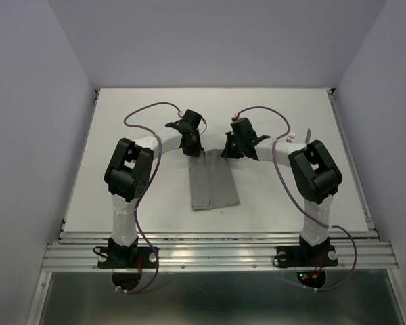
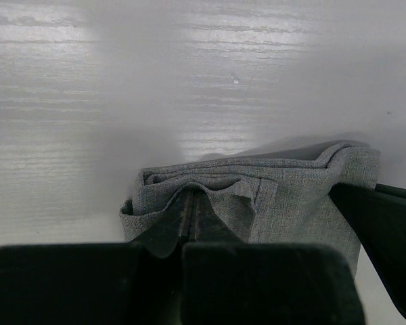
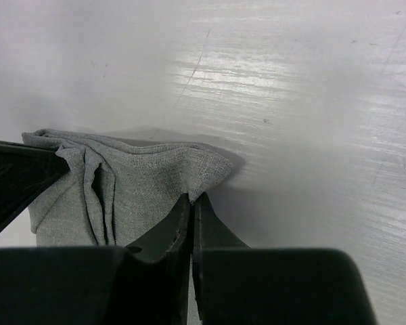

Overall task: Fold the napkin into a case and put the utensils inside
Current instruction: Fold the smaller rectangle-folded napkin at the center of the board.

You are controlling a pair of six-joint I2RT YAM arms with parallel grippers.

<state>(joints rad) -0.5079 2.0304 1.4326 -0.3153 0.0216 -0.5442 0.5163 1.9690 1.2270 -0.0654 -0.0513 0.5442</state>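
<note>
Top external: thin mid-grey cloth napkin (image 1: 213,186), already folded into a narrow layered strip, lying mid-way across the white surface (image 1: 122,122) between the two arms, long axis near to far.

Left wrist: black left end effector (image 2: 189,203) pressed together on the far-left corner of the strip, pinching several bunched layers, hems stacked and rumpled. Right wrist: black right end effector (image 3: 191,203) clamped the same way on the far-right corner, cloth puckered around the tips. Both low over the surface, close beside each other. Far edge seemingly raised a little, shadow underneath.

Step in hand, best guess: folding the far end toward the near end, or tensioning ahead of that. Case not finished, no pocket opening visible.

Small silver metal fork and knife: not confirmed. Slim grey sliver (image 1: 309,133) at far right by the right forearm, possibly one of them, too small to tell.

Risks from here:
- Uneven pull left vs right: skewed strip, slipped layers, earlier folds undone. Floppy cloth, nothing pinning the near end.
- Pinch on top layers only: loss of lower layers mid-lift.
- Tips this close: contact on converging paths.
- Near end dragged along instead of staying put: crooked crease, pocket too tight for the utensils.
</note>
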